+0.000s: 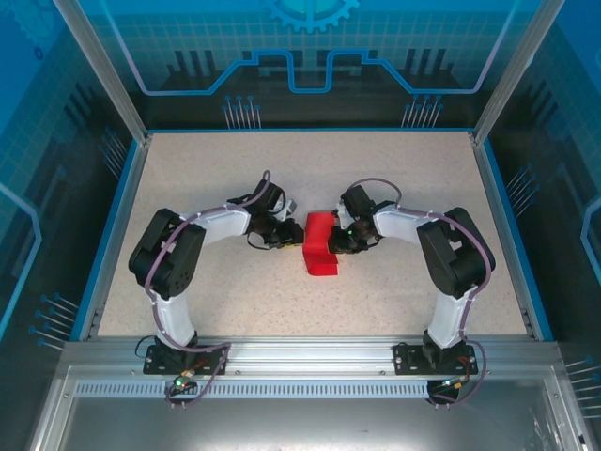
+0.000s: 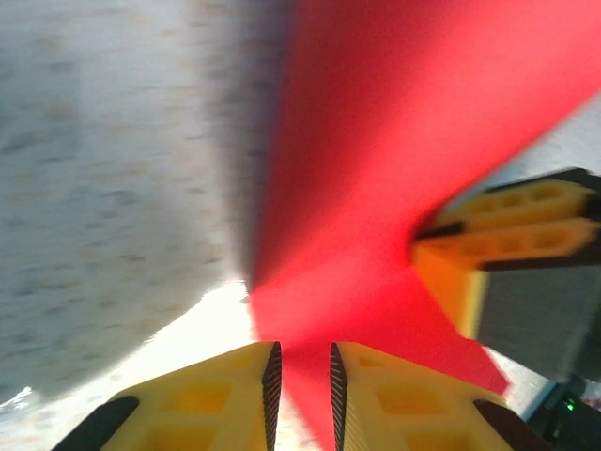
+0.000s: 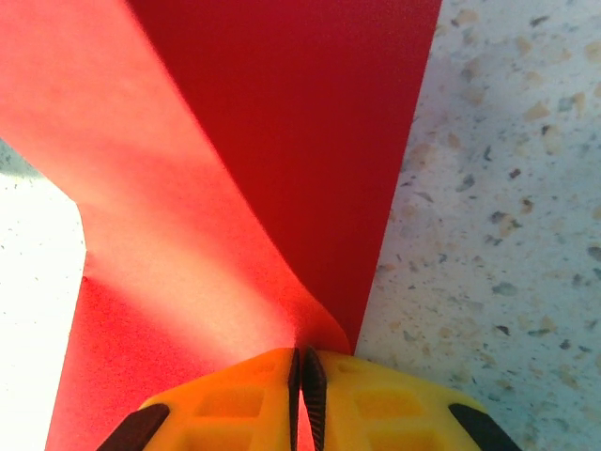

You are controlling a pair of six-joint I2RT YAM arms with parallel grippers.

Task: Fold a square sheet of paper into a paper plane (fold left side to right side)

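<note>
The square sheet of red paper point(image 1: 319, 248) lies mid-table between both arms, partly lifted and curled over itself. My right gripper point(image 1: 337, 241) is shut on the paper's right edge; in the right wrist view its jaws point(image 3: 301, 376) pinch a raised curl of the sheet point(image 3: 282, 141). My left gripper point(image 1: 292, 236) sits at the sheet's left edge. In the left wrist view its fingers point(image 2: 300, 376) stand apart, with a point of the red paper point(image 2: 394, 141) reaching into the gap, not pinched. The right gripper's yellow fingers point(image 2: 507, 225) show there, clamped on the paper.
The speckled beige table point(image 1: 235, 282) is ringed by a blue rim point(image 1: 111, 225) and transparent walls. Both arm bases are bolted to the metal rail point(image 1: 300, 357) at the near edge.
</note>
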